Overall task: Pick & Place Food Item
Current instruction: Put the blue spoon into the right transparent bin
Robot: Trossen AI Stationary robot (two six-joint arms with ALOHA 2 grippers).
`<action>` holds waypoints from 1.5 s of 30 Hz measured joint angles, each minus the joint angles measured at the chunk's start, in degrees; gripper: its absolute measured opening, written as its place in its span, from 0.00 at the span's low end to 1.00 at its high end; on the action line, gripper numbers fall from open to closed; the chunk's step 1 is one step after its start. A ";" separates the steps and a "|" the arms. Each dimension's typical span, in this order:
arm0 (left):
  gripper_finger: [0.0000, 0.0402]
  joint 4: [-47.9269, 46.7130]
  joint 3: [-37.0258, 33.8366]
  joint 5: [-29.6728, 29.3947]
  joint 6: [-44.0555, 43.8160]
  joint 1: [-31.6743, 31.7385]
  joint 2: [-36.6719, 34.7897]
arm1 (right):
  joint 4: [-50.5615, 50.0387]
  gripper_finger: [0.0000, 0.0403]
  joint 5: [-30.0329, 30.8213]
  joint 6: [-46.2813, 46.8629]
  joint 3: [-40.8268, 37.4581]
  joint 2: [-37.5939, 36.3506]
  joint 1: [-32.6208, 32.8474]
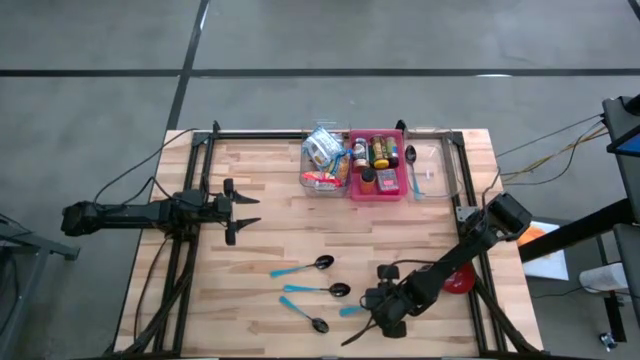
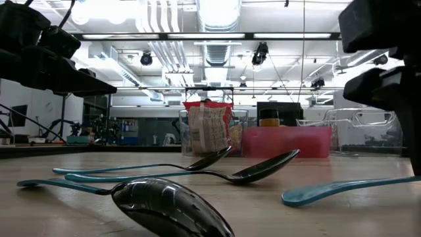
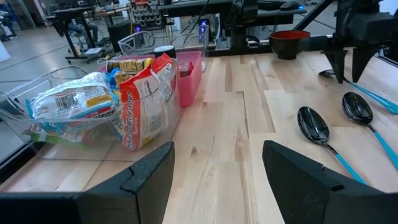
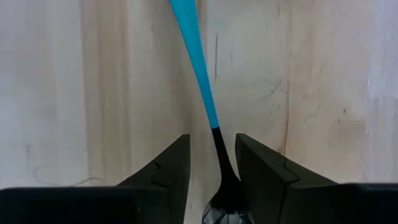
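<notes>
Snack packets [image 1: 322, 160] lie in a clear bin at the far edge, beside a pink bin [image 1: 375, 165] holding jars. Several spoons with blue handles lie near the front edge. My right gripper [image 4: 212, 138] points down over the rightmost spoon [image 1: 350, 312], open. Its two fingers stand either side of the spoon's black neck [image 4: 219, 146], and I cannot tell whether they touch it. The spoon lies flat on the table. My left gripper [image 1: 240, 210] waits open at the table's left, above the wood, with nothing between its fingers [image 3: 149, 174].
A red bowl [image 1: 460, 280] sits near the right edge, behind my right arm. A second clear bin [image 1: 428, 170] holding a spoon stands right of the pink bin. Three other spoons [image 1: 315, 290] lie just left of my right gripper. Bare wood lies between the bins and the spoons.
</notes>
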 joint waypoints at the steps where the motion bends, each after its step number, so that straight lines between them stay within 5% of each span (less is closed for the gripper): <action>1: 0.61 -0.01 0.00 0.01 -0.01 0.00 0.00 | -0.21 0.31 0.00 0.00 -0.20 0.10 0.03; 45: 0.61 0.01 0.00 0.01 0.04 0.02 0.00 | 1.10 0.28 1.94 -0.14 -2.55 0.12 0.07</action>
